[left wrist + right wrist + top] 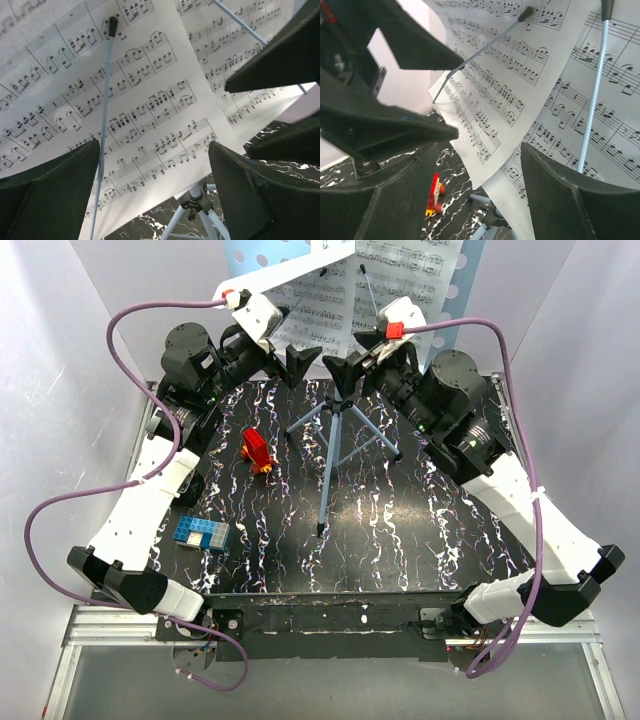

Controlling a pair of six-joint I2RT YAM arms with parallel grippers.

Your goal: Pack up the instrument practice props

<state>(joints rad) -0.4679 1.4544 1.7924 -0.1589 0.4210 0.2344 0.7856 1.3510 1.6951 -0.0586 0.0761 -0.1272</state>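
Two sheet-music pages (pixel 150 100), just ahead of left claw (pixel 297 362), right claw (pixel 345 370)

This is a robotics lab test cell rather than a home. Plain white panels (pixel 60 370) box in a black marbled tabletop (pixel 400 530). A left arm (pixel 140 505) and a right arm (pixel 520 500) stand on an aluminium frame rail (pixel 120 628) at the near edge, with purple cables (pixel 28 530) looping loose.

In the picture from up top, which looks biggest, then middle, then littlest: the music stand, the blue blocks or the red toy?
1. the music stand, by far
2. the blue blocks
3. the red toy, only slightly smaller than the blocks, so those two are close
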